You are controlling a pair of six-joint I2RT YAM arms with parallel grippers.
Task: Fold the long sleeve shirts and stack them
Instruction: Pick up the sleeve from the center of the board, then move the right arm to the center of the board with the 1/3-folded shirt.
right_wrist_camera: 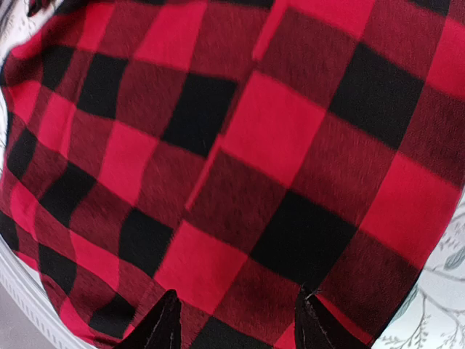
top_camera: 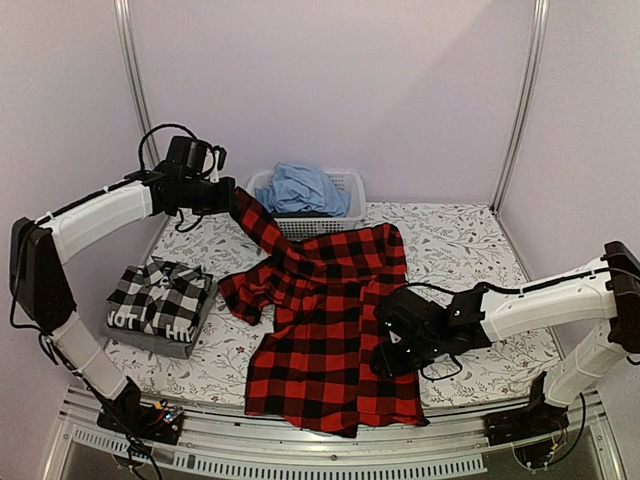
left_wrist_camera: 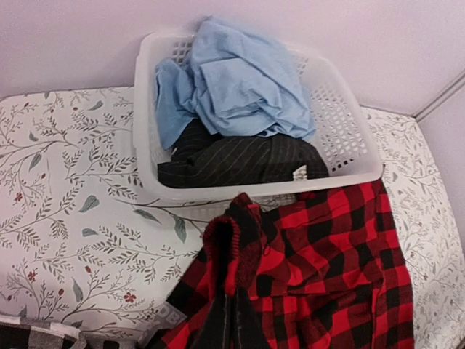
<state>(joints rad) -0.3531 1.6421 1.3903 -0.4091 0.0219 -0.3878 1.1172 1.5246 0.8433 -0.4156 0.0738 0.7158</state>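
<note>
While the left gripper [top_camera: 228, 196] is clamped on one sleeve of the red check shirt [top_camera: 330, 320], holding it raised toward 11 o'clock, the rest of that shirt lies spread on the table [top_camera: 460, 250] from centre to 6 o'clock. Right gripper [right_wrist_camera: 236, 327]: fingers parted, low over the shirt's right edge at 5 o'clock. Black-and-white check shirt [top_camera: 160, 298] sits folded on a dark grey shirt [top_camera: 140, 335] at 9 o'clock.

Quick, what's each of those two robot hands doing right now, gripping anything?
Left gripper: closed, holding a sleeve of the red-and-black checked flannel shirt.
Right gripper: open, fingers apart above that shirt, holding nothing.
</note>
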